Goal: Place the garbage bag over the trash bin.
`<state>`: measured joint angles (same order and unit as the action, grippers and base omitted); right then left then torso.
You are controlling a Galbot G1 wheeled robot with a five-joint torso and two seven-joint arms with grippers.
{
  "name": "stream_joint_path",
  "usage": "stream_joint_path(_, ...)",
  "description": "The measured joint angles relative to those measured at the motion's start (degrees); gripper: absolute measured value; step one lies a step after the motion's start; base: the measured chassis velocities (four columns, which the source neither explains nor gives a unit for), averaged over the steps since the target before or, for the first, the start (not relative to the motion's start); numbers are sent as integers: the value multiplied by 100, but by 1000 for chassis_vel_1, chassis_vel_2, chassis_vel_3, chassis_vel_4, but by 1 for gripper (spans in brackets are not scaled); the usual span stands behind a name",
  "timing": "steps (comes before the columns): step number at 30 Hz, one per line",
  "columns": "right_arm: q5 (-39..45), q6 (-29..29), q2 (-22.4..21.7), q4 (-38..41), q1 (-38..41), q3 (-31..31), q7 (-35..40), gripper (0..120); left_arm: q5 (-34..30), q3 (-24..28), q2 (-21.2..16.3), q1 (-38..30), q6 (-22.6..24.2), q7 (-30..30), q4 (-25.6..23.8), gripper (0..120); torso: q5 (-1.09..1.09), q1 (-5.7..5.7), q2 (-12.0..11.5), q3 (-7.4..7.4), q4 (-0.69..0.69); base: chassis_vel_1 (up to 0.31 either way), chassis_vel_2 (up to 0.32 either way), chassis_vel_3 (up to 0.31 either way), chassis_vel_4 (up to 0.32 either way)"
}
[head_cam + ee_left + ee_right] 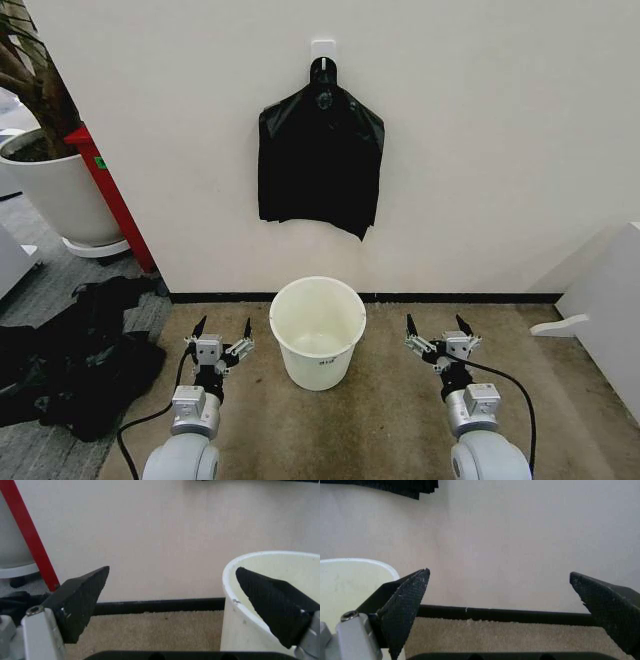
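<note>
Bin (318, 330) on carpet by wall, empty, no liner yet. Bags (320, 160) hang flat from wall hook above it, in one bundle. L gripper (222, 331) and R gripper (440, 328) low either side of bin, fingers spread, holding nothing. Judgement: pinch one layer only near bottom edge, peel off w/o dragging whole bundle.

Bin between my two open pincers

The trash bin (318, 330) stands upright on the carpet by the wall, my left gripper (222, 331) and right gripper (440, 328) low on either side, fingers spread, holding nothing. A black bundle (320, 160) hangs from a wall hook (323, 48) above the bin.
</note>
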<state>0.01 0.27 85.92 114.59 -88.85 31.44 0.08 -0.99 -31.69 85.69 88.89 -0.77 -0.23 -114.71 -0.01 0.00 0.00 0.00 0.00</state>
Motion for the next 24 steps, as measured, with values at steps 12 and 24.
stream_joint_path(12,69,1854,-273,-77,-281,-577,791,100,-1814,-544,-587,148,-1815,-745,-562,100,1,0,0,0,2,0,0,0,0)
stream_joint_path(24,937,1791,-1279,328,147,-923,1090,100,-1425,-672,-858,-247,-1705,-695,-1075,100,2,0,0,0,0,0,0,0,0)
